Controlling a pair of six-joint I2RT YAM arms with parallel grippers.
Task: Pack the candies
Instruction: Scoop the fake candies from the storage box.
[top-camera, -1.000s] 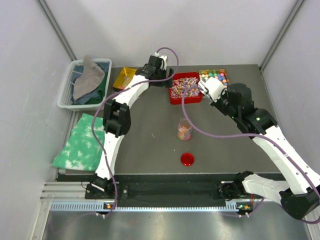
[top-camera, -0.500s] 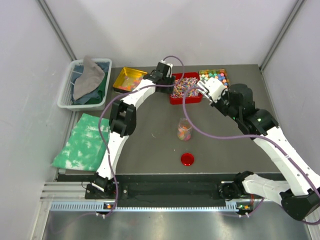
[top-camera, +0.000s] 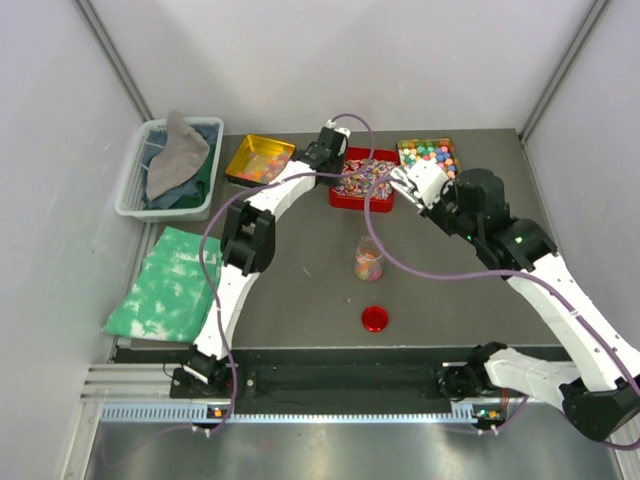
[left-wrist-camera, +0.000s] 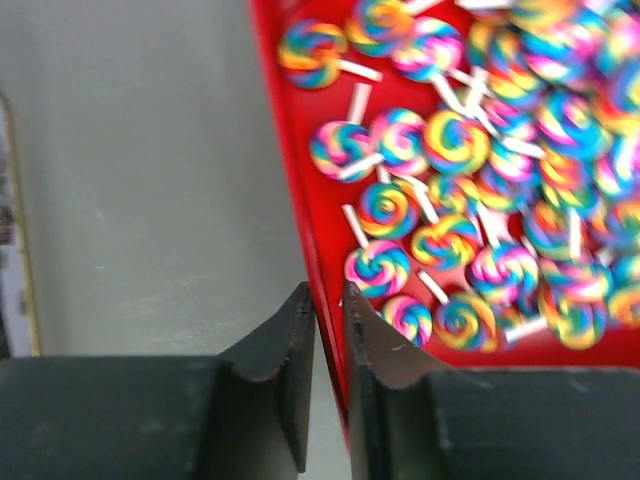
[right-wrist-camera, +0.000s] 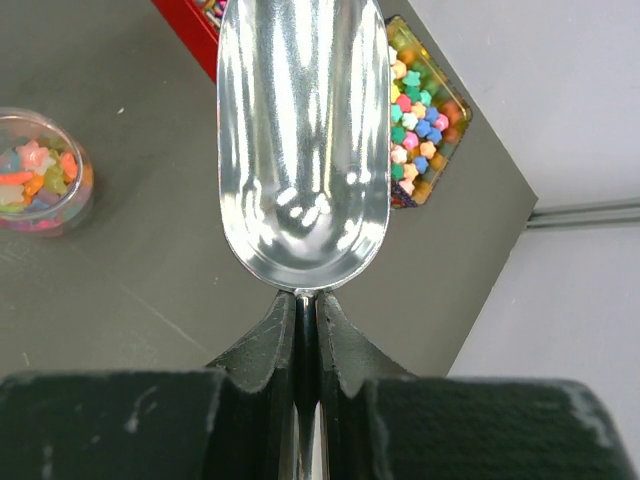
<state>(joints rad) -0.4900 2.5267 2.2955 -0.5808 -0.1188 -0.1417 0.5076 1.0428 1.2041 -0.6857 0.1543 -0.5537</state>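
Observation:
The candies lie in three trays at the back: a yellow tray (top-camera: 260, 160), a red tray (top-camera: 362, 180) full of swirl lollipops (left-wrist-camera: 450, 150), and a gold tray of pastel pieces (top-camera: 430, 155) (right-wrist-camera: 420, 110). My left gripper (top-camera: 335, 162) (left-wrist-camera: 326, 292) straddles the red tray's left wall (left-wrist-camera: 300, 180), one finger inside and one outside, shut on it. My right gripper (top-camera: 425, 185) (right-wrist-camera: 306, 298) is shut on the handle of an empty metal scoop (right-wrist-camera: 300, 130), which hovers by the red tray's right end. A small clear jar (top-camera: 368, 260) (right-wrist-camera: 40, 175) mid-table holds some mixed candies.
A red round lid (top-camera: 375, 318) lies in front of the jar. A white basket (top-camera: 128, 185) of cloths stands at the back left, with a green cloth (top-camera: 165, 285) before it. Grey walls close in both sides.
My left gripper lowered onto the red tray's left wall and closed on it. The red tray shifted slightly left. The right arm and scoop barely moved.

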